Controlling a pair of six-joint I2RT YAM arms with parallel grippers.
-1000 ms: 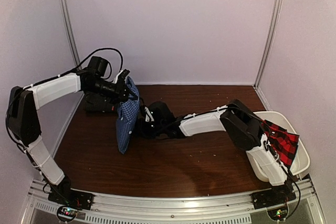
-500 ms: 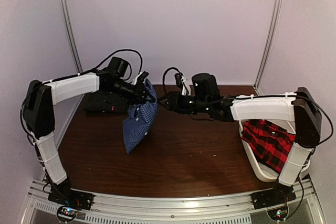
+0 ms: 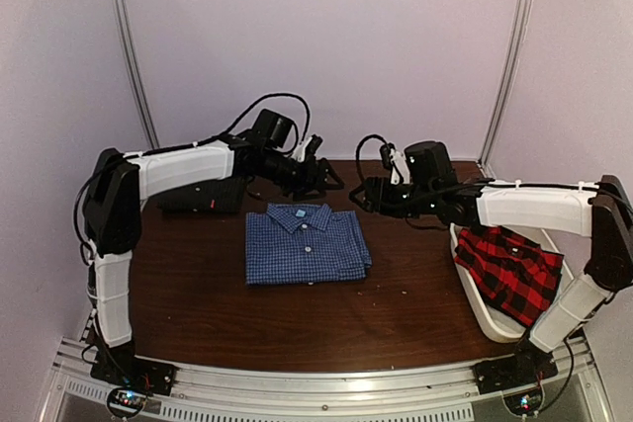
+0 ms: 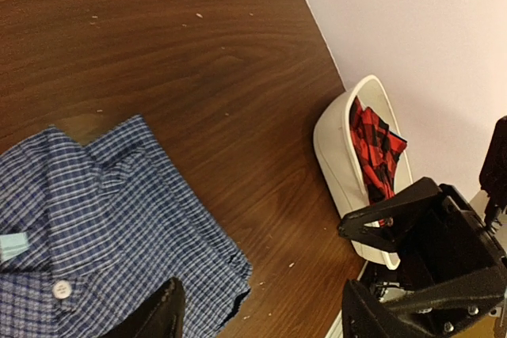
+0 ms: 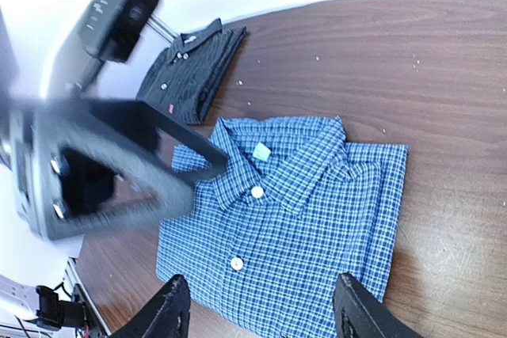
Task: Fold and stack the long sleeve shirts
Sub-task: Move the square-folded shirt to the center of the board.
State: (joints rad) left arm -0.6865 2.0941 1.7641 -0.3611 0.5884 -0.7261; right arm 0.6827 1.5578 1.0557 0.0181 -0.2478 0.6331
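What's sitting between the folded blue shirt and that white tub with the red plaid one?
Only bare tabletop with a few pale specks separates the blue shirt from the white tub. The top view shows it best.

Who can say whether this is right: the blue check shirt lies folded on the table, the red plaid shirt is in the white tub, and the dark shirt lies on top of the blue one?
No: the dark shirt is not on the blue check shirt; it lies on the table apart from it, bare wood between them, as the right wrist view shows. The rest holds.
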